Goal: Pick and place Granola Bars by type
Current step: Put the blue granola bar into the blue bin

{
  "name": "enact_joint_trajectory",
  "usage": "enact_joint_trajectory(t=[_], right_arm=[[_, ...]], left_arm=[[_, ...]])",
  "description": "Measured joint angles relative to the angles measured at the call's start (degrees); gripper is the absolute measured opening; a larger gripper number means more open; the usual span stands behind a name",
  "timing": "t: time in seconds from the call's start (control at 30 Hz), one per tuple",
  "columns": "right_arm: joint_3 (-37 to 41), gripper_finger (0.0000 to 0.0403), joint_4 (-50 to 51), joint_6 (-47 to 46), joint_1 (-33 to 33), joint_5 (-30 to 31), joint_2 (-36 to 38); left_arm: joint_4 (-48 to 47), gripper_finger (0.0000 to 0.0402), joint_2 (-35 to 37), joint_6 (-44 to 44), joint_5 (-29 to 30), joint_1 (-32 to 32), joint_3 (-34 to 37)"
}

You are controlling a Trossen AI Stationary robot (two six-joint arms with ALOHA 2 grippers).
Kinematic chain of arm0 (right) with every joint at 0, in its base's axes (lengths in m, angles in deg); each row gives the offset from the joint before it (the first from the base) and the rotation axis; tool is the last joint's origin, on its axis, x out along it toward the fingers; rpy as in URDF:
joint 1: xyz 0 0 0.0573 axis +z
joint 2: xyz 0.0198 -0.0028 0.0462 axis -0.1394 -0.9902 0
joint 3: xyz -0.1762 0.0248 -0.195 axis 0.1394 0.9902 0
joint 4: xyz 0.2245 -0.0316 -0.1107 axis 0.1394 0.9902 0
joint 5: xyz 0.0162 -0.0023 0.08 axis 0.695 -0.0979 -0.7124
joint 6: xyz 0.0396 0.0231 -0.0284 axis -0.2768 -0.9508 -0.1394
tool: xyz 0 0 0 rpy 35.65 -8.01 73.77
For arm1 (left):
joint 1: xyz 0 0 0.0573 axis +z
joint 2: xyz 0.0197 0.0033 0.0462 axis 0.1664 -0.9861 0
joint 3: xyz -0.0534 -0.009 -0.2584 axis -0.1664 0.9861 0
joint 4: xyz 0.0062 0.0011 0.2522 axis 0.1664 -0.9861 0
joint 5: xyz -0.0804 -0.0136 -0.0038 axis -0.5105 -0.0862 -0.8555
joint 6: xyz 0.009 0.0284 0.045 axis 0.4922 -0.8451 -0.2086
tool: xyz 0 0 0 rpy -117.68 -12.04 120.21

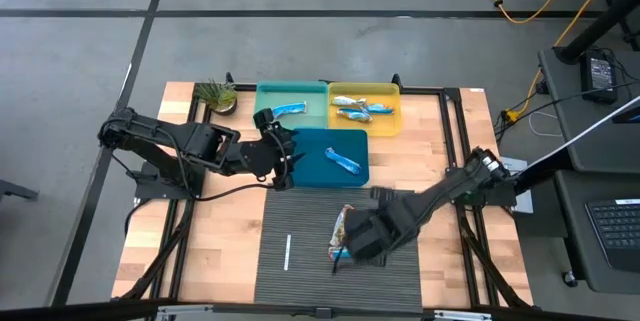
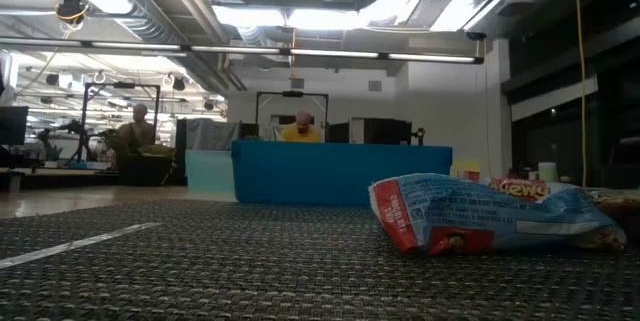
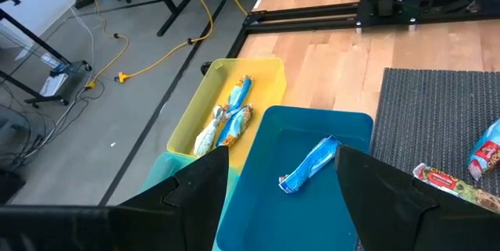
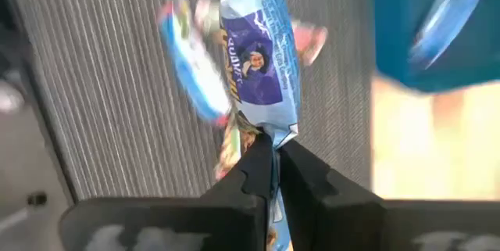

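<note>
The granola bars lie in several places. A loose heap (image 1: 347,221) (image 2: 490,216) rests on the dark mat. One blue bar (image 1: 343,161) (image 3: 308,165) lies flat in the blue tray (image 1: 310,166). Another blue bar (image 1: 290,109) lies in the teal tray (image 1: 268,96), and several (image 1: 358,109) (image 3: 226,118) in the yellow tray (image 1: 390,121). My left gripper (image 1: 278,151) (image 3: 285,196) hovers open over the blue tray's left part. My right gripper (image 1: 352,244) (image 4: 275,165) is over the mat beside the heap, shut on a blue-and-purple bar (image 4: 262,48). My right gripper pinches the blue-and-purple bar around its middle between the two fingertips (image 4: 254,169). The fingers point nearly straight down, in line with the bar's length. The bar stretches away from the fingertips over the heap; whether its far end touches anything I cannot tell.
A thin white stick (image 1: 287,252) (image 2: 80,243) lies on the mat's left part. A small potted plant (image 1: 217,95) stands at the far left corner. The three trays sit together at the far edge. People are in the room beyond the table.
</note>
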Motion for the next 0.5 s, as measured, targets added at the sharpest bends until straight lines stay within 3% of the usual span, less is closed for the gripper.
enact_joint_trajectory(t=[0.23,0.5], right_arm=[[-2.8,0.0025,-0.2,6.7,-6.6,3.3,7.5],[1.5,0.0025,-0.5,14.3,-17.5,5.2,15.3]], left_arm=[[0.0,0.0228,0.0,0.0,0.0,0.0,0.0],[0.2,0.0228,0.0,0.0,0.8,0.0,0.0]])
